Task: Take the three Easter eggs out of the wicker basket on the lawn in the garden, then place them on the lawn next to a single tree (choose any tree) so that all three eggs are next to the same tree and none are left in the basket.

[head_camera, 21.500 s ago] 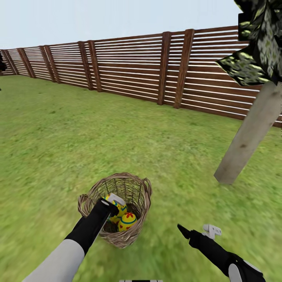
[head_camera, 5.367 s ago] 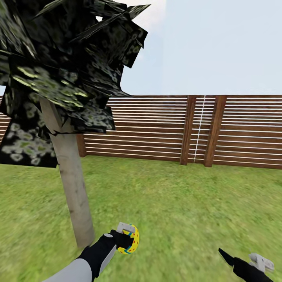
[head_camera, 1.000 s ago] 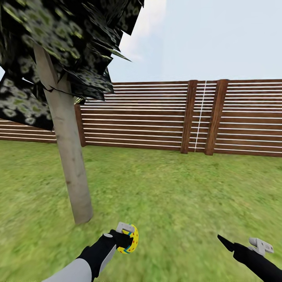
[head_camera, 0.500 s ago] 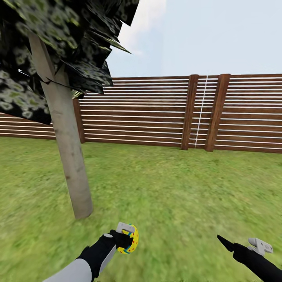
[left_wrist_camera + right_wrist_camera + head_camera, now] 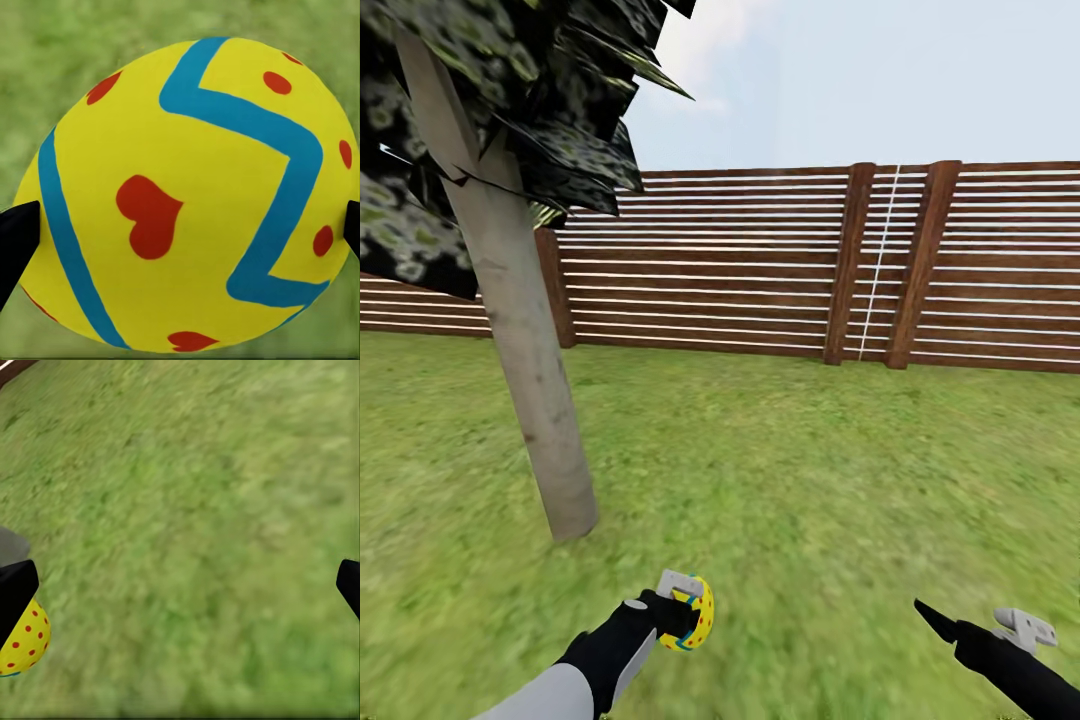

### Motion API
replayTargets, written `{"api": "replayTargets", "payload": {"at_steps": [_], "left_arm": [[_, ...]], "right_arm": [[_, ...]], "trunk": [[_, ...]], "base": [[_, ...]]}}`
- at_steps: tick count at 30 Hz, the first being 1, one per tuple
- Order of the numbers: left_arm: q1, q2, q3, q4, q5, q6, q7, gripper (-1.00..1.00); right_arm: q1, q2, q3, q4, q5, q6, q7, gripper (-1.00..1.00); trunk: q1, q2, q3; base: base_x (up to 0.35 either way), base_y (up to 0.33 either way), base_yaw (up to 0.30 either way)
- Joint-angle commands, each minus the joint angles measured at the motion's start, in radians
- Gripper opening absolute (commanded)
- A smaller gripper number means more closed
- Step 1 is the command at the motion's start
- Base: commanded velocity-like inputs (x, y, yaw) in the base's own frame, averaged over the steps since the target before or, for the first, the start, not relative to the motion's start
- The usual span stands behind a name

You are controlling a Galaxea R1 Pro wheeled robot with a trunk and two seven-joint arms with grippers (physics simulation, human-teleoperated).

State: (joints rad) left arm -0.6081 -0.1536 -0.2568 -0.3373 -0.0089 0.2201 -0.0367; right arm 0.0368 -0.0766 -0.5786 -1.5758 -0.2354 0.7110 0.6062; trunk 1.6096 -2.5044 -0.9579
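the green lawn point(image 5: 810, 480) runs back to a brown fence point(image 5: 760, 270). the tree point(image 5: 525, 370) stands near, on the left. the left gripper point(image 5: 682, 608) pinches one yellow easter egg point(image 5: 187, 195) above the grass, near the trunk. the right gripper point(image 5: 180, 585) is spread wide, holding nothing.
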Motion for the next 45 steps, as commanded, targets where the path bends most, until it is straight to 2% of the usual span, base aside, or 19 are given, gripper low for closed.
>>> {"api": "replayTargets", "payload": {"at_steps": [1,4,12,21,35,45], "left_arm": [[-0.001,0.0,-0.002,-0.002,-0.001,0.005,-0.002,-1.0],[0.0,0.0,-0.002,-0.002,-0.001,0.005,-0.002,-1.0],[0.0,0.0,-0.002,-0.002,-0.001,0.006,-0.002,-1.0],[0.001,0.0,-0.002,-0.002,-0.001,0.007,-0.002,-1.0],[0.001,0.0,-0.002,-0.003,0.0,0.005,0.0,-1.0],[0.001,0.0,-0.002,-0.003,0.0,0.005,-0.002,-1.0]], "right_arm": [[0.0,0.0,-0.001,-0.001,-0.005,0.007,0.0,1.0],[0.0,0.0,-0.001,-0.001,-0.005,0.007,0.001,1.0],[0.0,0.0,-0.001,0.0,-0.004,0.007,0.0,1.0],[0.0,0.0,-0.001,0.0,-0.004,0.008,0.0,1.0],[0.0,0.0,-0.001,0.0,-0.004,0.008,0.0,1.0],[0.0,0.0,0.002,0.002,-0.004,0.008,0.0,1.0]], "trunk": [[0.0,-0.001,-0.005],[0.002,-0.001,-0.016],[0.002,-0.001,-0.016],[0.002,-0.001,-0.016],[0.002,-0.001,-0.016],[0.006,-0.004,-0.055]], "base": [[0.0,0.0,0.0],[0.0,0.0,0.0],[0.016,0.0,0.0],[0.259,0.0,0.0],[0.015,0.0,0.0],[0.0,0.0,0.0]]}}
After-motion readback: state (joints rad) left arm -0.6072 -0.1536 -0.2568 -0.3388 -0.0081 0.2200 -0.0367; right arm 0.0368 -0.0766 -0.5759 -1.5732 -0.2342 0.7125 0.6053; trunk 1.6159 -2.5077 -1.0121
